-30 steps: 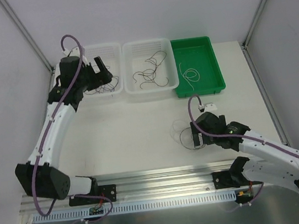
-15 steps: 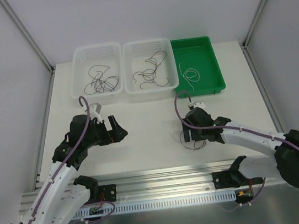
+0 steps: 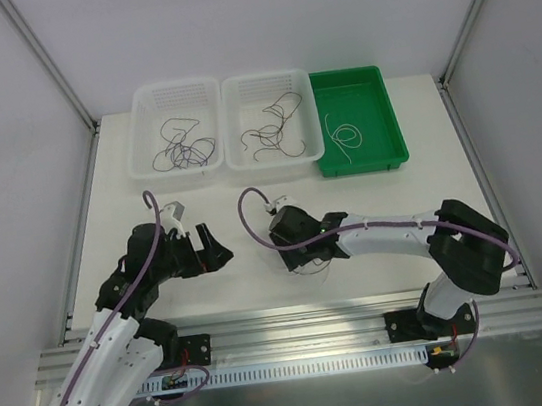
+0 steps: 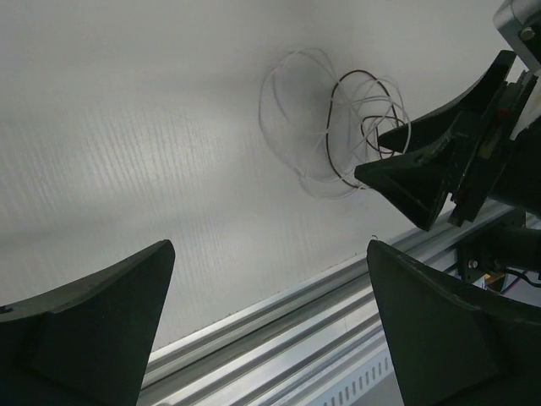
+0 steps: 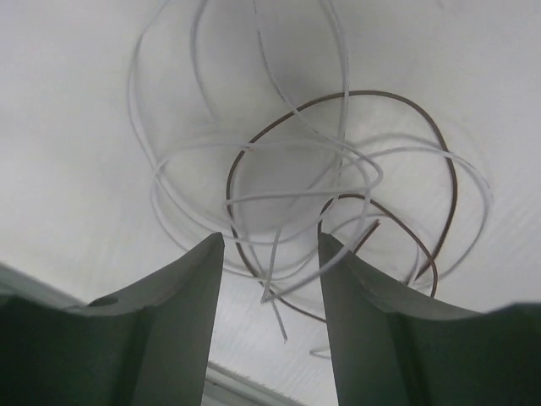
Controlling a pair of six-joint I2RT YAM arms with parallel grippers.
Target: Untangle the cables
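I see the cables (image 5: 296, 196) right under my right gripper (image 5: 270, 245), jaws parted; left gripper (image 4: 270, 247) spread too.

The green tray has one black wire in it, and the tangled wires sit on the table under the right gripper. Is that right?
Nearly. The wire in the green tray is white, not black; the top view shows it. The tangled wires do sit on the table under the right gripper.
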